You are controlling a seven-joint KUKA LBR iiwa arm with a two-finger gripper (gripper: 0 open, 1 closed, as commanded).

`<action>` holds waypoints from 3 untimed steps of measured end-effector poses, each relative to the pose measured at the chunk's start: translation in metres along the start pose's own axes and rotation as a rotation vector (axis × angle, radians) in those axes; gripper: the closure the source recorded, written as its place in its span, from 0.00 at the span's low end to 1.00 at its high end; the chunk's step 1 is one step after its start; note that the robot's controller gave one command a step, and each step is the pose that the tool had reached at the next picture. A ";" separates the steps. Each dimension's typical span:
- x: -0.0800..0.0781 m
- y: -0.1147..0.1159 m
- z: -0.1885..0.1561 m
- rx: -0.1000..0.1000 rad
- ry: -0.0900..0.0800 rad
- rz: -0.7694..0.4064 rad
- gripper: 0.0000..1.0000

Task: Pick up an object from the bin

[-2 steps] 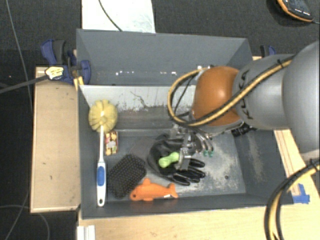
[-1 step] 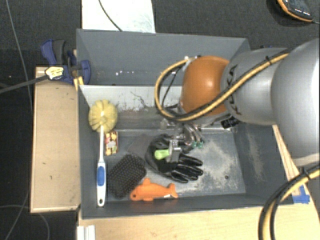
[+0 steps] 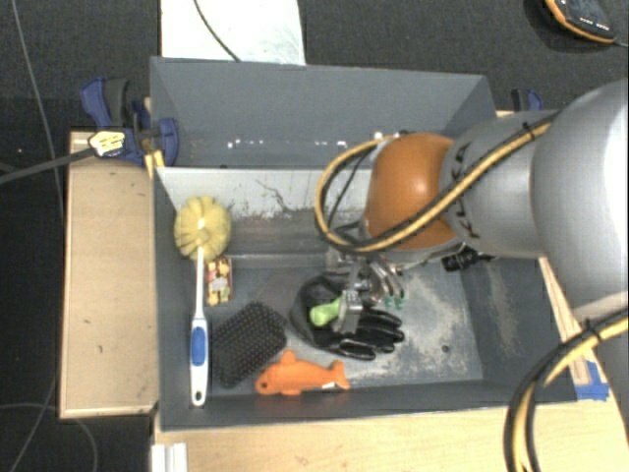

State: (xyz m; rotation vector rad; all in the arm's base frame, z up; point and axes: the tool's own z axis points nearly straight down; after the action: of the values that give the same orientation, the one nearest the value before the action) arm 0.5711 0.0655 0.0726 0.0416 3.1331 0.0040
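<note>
Jaws over black glove [image 3: 371, 334] (mid-bin), bare floor [image 3: 447, 313] rightward — orange fish [image 3: 300, 376] frontward.

A dish brush [image 3: 200, 313] with a pale yellow round head and a white-and-blue handle lay lengthwise at the left. Just beside its handle sat a small printed packet [image 3: 218, 278], with a black bristled pad [image 3: 249, 342] below it. An orange toy fish [image 3: 300, 376] lay by the pad's lower corner. Farther back lay a white paper sheet [image 3: 233, 16].

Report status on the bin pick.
Gripper low over black lump with green piece, bin centre. Grip unconfirmed. Orange fish toy, black brush close by.
</note>
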 end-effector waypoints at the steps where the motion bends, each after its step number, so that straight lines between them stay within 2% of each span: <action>1: -0.019 0.007 -0.125 -0.001 -0.002 -0.037 0.00; 2: -0.003 0.012 -0.001 -0.002 -0.001 0.019 0.00; 3: -0.001 0.015 -0.005 0.000 0.007 0.014 0.00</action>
State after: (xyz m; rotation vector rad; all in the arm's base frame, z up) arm 0.5725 0.0806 0.0779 0.0644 3.1398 0.0047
